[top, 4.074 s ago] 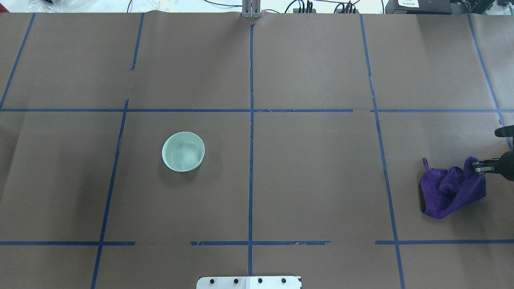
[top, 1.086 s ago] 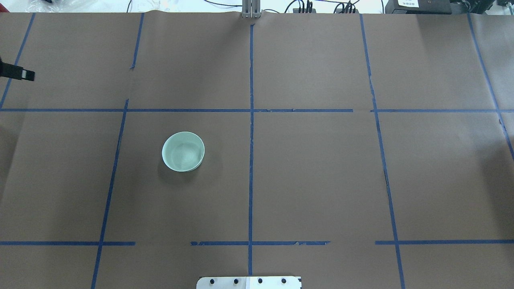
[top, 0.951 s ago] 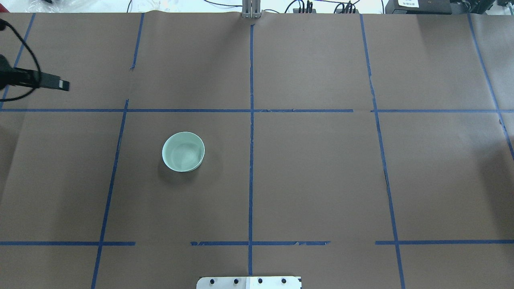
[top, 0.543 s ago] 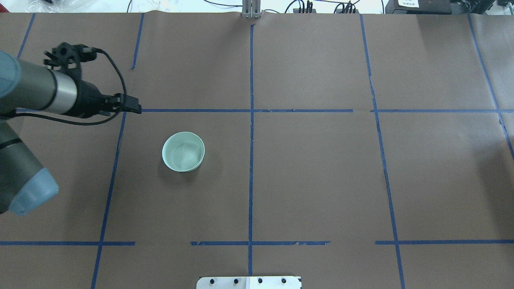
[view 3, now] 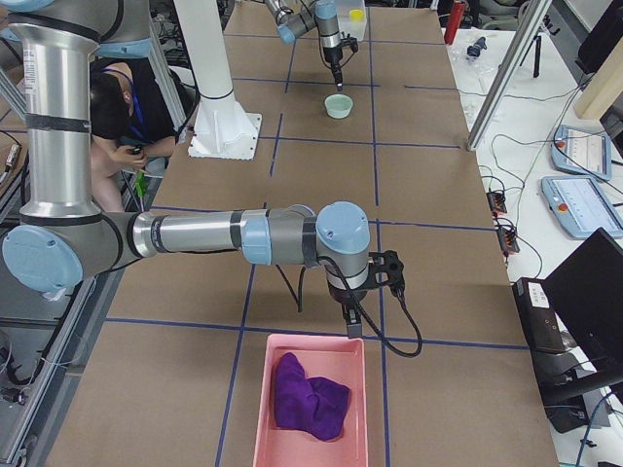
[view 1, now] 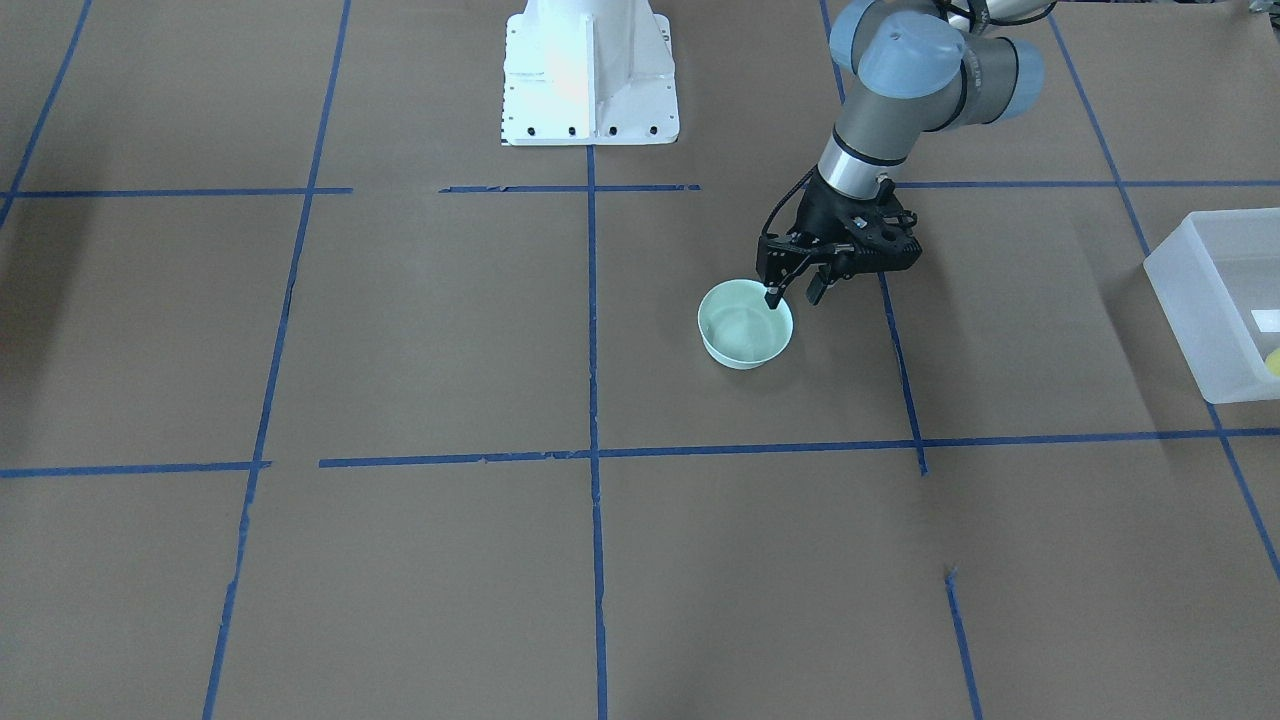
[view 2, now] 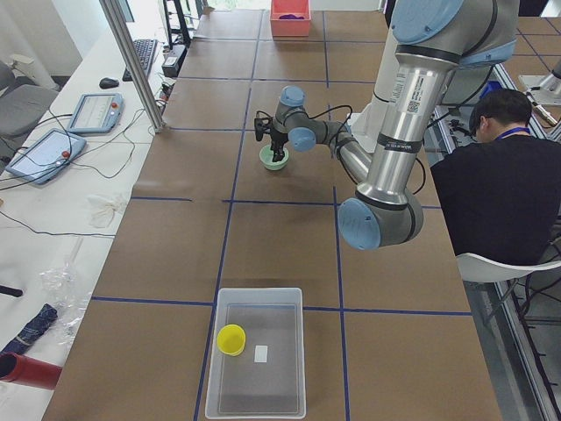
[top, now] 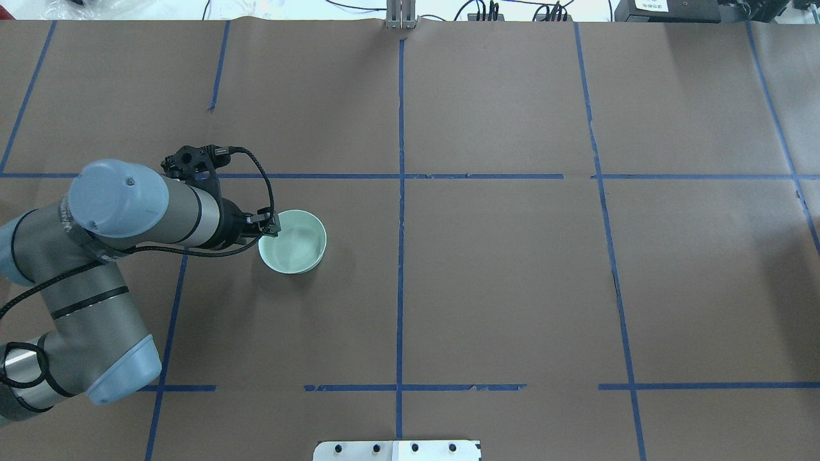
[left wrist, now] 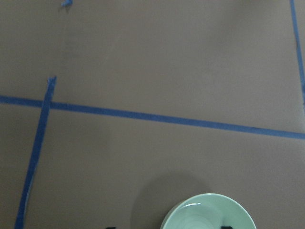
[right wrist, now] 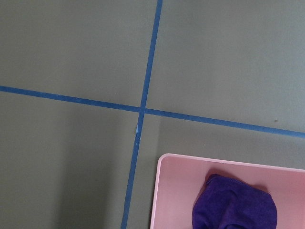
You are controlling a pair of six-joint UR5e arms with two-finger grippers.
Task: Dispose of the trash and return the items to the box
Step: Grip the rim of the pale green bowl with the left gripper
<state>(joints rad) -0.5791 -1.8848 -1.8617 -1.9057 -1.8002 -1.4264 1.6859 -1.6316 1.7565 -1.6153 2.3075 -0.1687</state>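
The pale mint-green bowl (top: 296, 246) stands upright on the brown table, left of centre; it also shows in the front view (view 1: 742, 332) and at the bottom of the left wrist view (left wrist: 207, 215). My left gripper (view 1: 794, 293) is open and hovers over the bowl's rim, one finger (view 1: 771, 297) above the bowl and the other above the table beside it. The yellow cup (view 2: 231, 339) lies in the frosted box (view 2: 263, 386) on the table's left end. My right gripper (view 3: 350, 327) hovers at the pink tray's near edge; I cannot tell whether it is open or shut.
The pink tray (view 3: 261, 428) holds a crumpled purple cloth (view 3: 308, 401), also seen in the right wrist view (right wrist: 236, 206). The box's corner (view 1: 1190, 300) shows at the front view's right edge. The white robot base (view 1: 590, 75) stands at mid-table. A seated person (view 2: 495, 175) is behind the robot.
My left arm has come in from the left edge and moved right and down towards the bowl's rim. Earlier, my right gripper carried the purple cloth out of the overhead view.
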